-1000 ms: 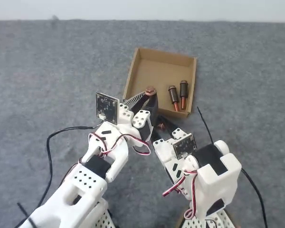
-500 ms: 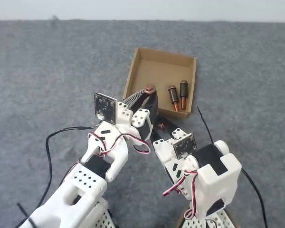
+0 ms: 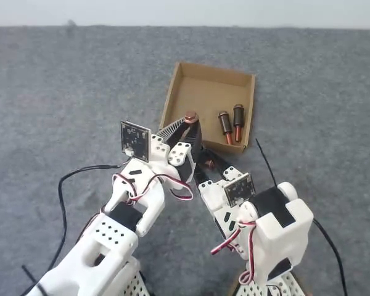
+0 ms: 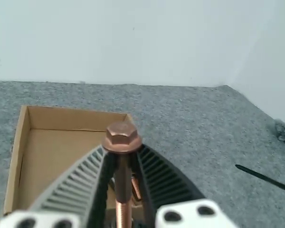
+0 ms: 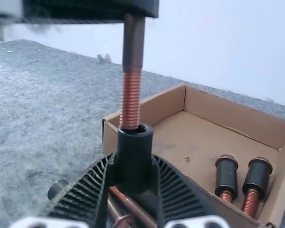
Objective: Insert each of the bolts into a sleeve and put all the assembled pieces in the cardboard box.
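My left gripper (image 3: pixel 189 127) is shut on a copper bolt (image 4: pixel 122 140), held upright with its hex head above the fingers. Just below it, my right gripper (image 5: pixel 134 167) is shut on a black sleeve (image 5: pixel 134 151). The bolt's threaded end (image 5: pixel 130 102) stands in the sleeve's top opening. Both grippers meet just in front of the near wall of the cardboard box (image 3: pixel 169 101). Two assembled pieces (image 3: pixel 226 126) (image 3: pixel 238 121) lie side by side in the box's right part, and they also show in the right wrist view (image 5: pixel 226 175) (image 5: pixel 256 176).
Two more loose bolts lie on the grey carpet under my right gripper, with a small round part (image 5: pixel 56 190) beside them. The box floor (image 4: pixel 57 152) is bare on its left side. Black cables (image 3: pixel 64 203) trail beside both arm bases.
My left gripper has shifted slightly to the left in the high view with the bolt in it. The right arm has held still.
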Tool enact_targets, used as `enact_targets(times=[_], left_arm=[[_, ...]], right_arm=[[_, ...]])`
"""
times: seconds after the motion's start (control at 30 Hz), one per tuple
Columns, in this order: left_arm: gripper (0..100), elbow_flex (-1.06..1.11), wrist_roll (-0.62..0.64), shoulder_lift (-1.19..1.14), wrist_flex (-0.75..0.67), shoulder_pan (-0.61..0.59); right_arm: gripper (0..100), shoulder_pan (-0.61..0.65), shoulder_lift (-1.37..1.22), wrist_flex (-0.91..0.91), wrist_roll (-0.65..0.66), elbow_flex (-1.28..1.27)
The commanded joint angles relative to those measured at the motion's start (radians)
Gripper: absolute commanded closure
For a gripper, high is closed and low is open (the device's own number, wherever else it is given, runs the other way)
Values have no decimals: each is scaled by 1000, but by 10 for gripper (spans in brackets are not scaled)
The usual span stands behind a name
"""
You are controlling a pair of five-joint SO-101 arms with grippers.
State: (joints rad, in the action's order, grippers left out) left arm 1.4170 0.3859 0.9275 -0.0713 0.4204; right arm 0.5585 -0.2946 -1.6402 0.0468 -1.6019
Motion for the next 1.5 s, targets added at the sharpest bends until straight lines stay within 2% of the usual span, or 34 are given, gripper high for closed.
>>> enact_targets(times=[0.0, 0.17, 0.43, 1.3, 1.47], left_arm=[[987, -13, 3, 37, -35, 3], [987, -13, 3, 37, -41, 3], [987, 56, 3, 37, -198, 5], [987, 99, 2, 34, -199, 18], [987, 82, -8, -91, -216, 34]], right_arm=[[991, 2, 48, 4, 3, -34], [991, 2, 48, 4, 3, -34], [991, 2, 48, 4, 3, -34], [991, 1, 48, 2, 8, -34], [991, 1, 48, 5, 9, -34]])
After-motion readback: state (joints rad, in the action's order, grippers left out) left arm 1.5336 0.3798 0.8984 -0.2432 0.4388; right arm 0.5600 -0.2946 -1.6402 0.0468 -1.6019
